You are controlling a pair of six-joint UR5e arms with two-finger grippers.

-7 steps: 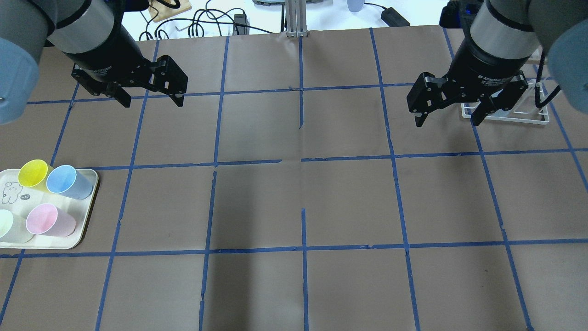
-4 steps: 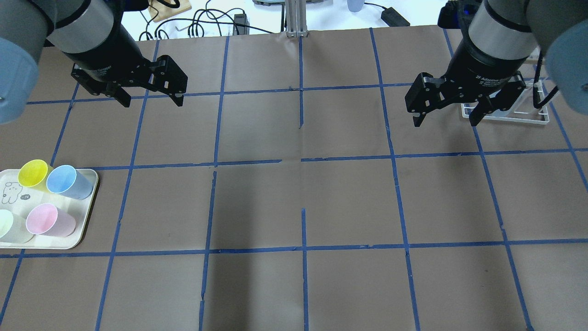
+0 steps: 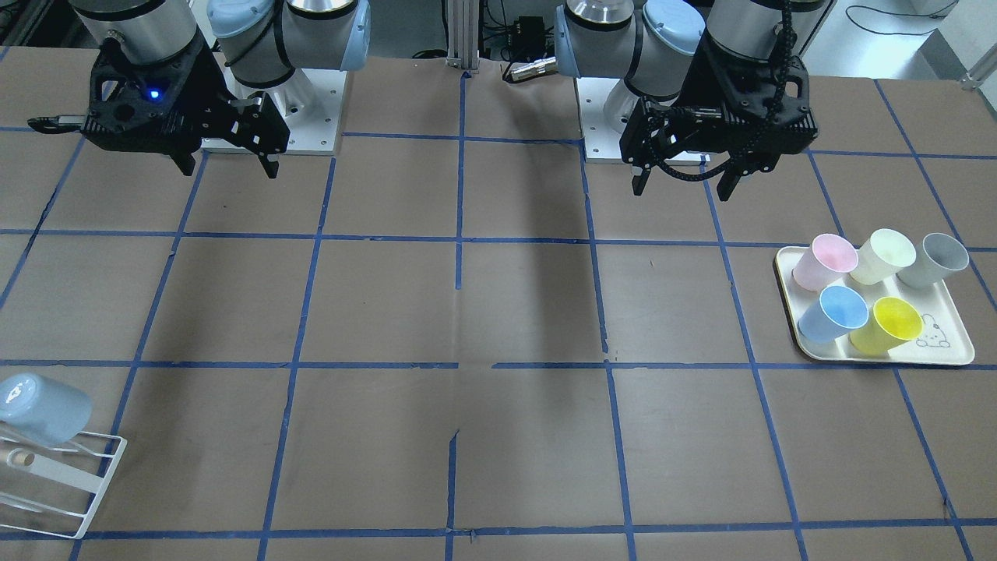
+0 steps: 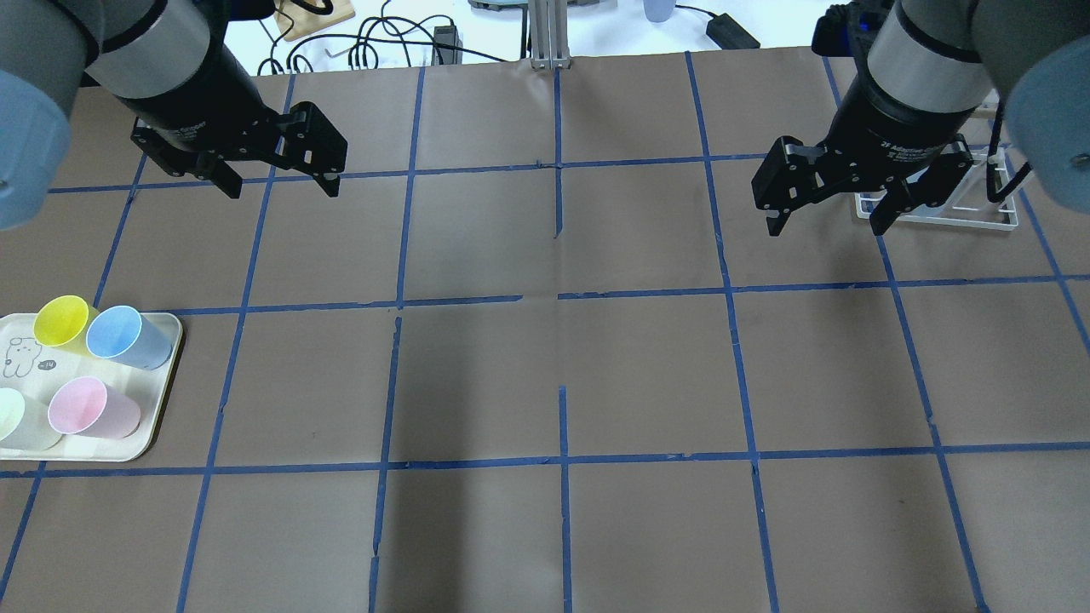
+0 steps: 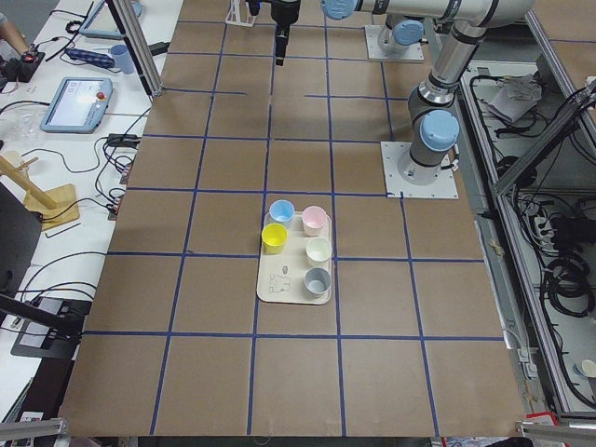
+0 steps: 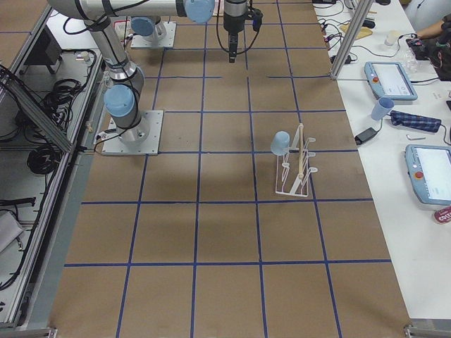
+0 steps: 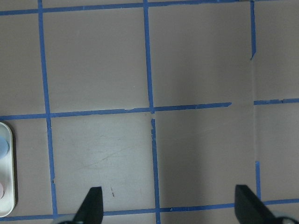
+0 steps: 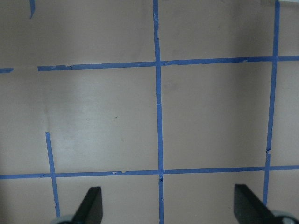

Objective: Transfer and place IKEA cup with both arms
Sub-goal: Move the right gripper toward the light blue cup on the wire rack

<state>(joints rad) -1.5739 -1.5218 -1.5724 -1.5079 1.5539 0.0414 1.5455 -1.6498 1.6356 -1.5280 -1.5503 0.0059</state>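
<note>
The pale powder-blue IKEA cup (image 3: 43, 409) hangs tilted on a white wire rack (image 3: 74, 487) at the table's end on my right side. It also shows in the exterior right view (image 6: 281, 143). In the overhead view my right arm hides it. My right gripper (image 4: 826, 227) is open and empty, raised above the table beside the rack (image 4: 945, 217). My left gripper (image 4: 281, 187) is open and empty, raised over the far left squares. Both wrist views show spread fingers (image 7: 91, 207) (image 8: 91, 205) over bare paper.
A cream tray (image 4: 136, 443) at my left holds a deeper sky-blue cup (image 4: 128, 335), a yellow cup (image 4: 61, 321), a pink cup (image 4: 85, 407), a pale cream cup (image 3: 884, 255) and a grey cup (image 3: 935, 259). Brown paper with a blue tape grid covers the table.
My right gripper has not moved. My left gripper, the cups and the tray have not moved.
</note>
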